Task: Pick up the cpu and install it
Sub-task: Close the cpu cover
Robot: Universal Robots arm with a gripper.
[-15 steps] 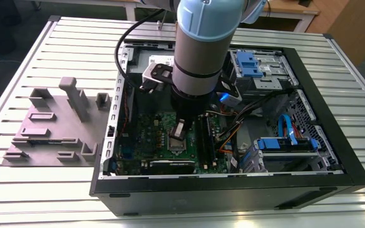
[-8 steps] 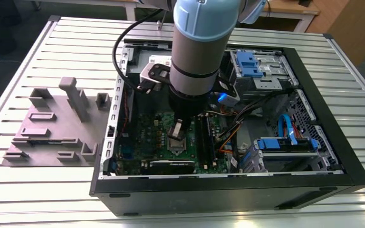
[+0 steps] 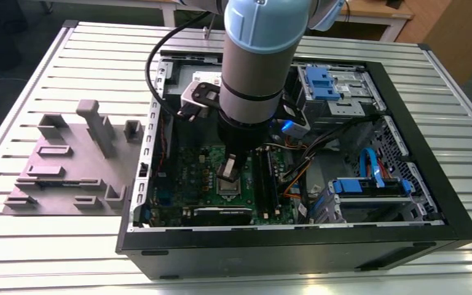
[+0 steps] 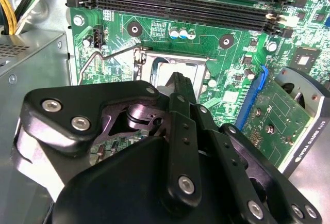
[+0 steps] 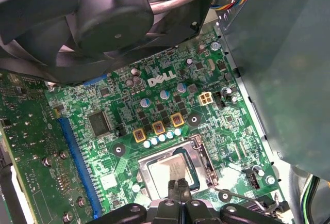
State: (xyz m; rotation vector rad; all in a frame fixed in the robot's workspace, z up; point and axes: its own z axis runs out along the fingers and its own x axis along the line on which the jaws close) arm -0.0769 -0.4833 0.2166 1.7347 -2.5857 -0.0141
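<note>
- Pincer (image 5: 176,187) of mine: fingertips pressed together, touching the cpu (image 5: 172,171).
- Cpu lies flat in its socket (image 5: 203,157), directly beneath me.

Print noted, none transcribed. In the first wrist view a white logo (image 5: 162,81) stands on the green motherboard (image 5: 206,126), with fine white silkscreen around it, too small to read. In the second wrist view white lettering (image 4: 303,146) runs along the graphics card (image 4: 281,115) edge. In the exterior view the power supply label (image 3: 206,80) is illegible.
</note>
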